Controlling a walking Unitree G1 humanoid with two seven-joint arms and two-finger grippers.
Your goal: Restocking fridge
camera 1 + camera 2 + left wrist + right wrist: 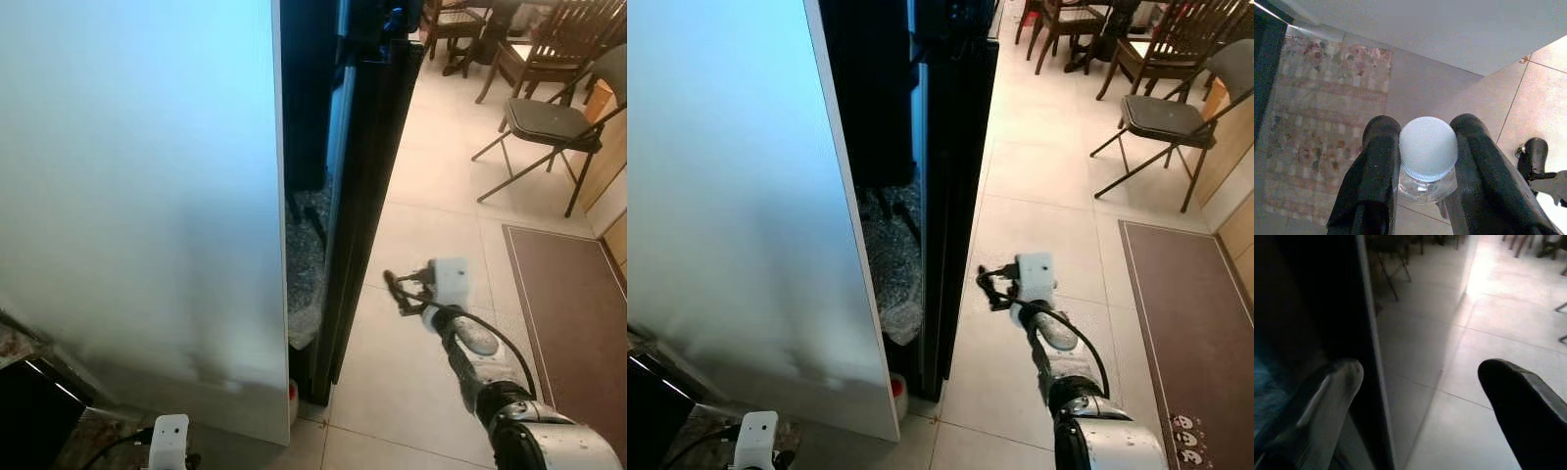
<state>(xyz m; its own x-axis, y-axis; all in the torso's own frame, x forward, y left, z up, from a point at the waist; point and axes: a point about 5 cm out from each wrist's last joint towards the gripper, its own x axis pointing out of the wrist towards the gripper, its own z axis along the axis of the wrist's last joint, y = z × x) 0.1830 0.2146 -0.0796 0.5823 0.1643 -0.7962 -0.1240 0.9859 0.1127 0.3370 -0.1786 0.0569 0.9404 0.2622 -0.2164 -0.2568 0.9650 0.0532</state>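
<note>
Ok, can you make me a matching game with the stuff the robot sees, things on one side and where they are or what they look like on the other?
Things:
1. bottle
2. folding chair
3. rug
4. right gripper

Descriptions:
A. brown, lying flat on the floor
B. open, reaching toward the dark fridge door
C. white cap, pinched between two black fingers
D. grey seat, standing on the tiles far back

Pairs: 1-C, 2-D, 3-A, 4-B
</note>
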